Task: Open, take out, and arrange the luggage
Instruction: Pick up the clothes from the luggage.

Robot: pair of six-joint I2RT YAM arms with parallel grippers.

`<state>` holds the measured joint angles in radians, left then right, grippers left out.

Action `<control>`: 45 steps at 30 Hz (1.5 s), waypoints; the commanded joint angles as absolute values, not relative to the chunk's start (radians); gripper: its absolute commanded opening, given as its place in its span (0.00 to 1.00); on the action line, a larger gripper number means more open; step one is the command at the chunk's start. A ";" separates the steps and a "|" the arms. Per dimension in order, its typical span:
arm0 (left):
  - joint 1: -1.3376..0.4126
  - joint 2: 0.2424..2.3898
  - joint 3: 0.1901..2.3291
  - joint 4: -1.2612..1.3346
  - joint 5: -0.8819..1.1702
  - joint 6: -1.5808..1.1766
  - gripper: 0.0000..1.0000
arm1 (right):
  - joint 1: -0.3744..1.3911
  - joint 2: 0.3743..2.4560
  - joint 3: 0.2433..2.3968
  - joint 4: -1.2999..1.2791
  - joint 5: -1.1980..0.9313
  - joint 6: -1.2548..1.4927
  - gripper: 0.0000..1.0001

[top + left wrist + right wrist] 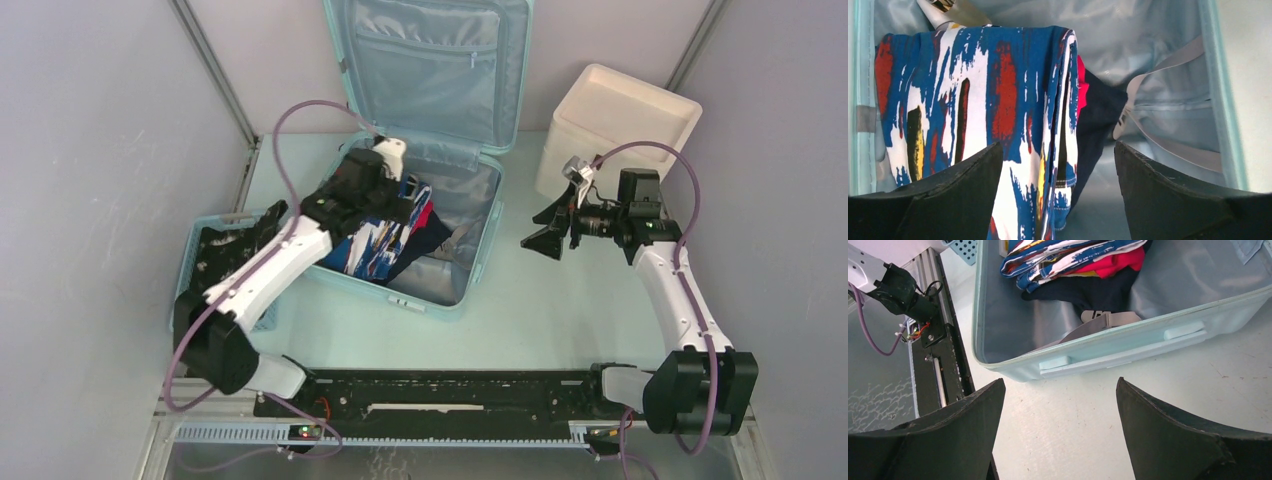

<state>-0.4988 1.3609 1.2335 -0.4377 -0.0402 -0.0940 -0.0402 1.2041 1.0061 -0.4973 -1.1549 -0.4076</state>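
With the luggage (440,70) open on the tabletop (560,300), left fingers (963,185) hung wide and empty over its clothes (998,90), right fingers (958,420) likewise alongside; a shallow pinch risked dragging one layer or snagging the strap (1158,65).

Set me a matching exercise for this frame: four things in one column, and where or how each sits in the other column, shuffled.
Things
1. suitcase lid
2. patterned garment
3. cream-white box
4. right gripper

Places or states
A. over the bare table, jaws open
B. standing at the far right of the table
C. raised upright at the back
D. folded inside the suitcase base

Pairs: 1-C, 2-D, 3-B, 4-A
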 commanded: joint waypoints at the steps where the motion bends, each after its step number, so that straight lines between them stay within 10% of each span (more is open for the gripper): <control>1: -0.601 1.493 1.355 -0.513 -0.333 -0.002 0.85 | -0.027 1.209 1.023 -0.506 -1.145 -0.451 0.91; 30: -0.797 1.826 1.375 -0.505 -0.795 -0.052 0.75 | -0.005 1.249 1.023 -0.521 -1.125 -0.475 0.91; 45: -0.796 1.832 1.410 -0.565 -0.794 -0.031 0.13 | -0.005 1.252 1.022 -0.523 -1.127 -0.475 0.91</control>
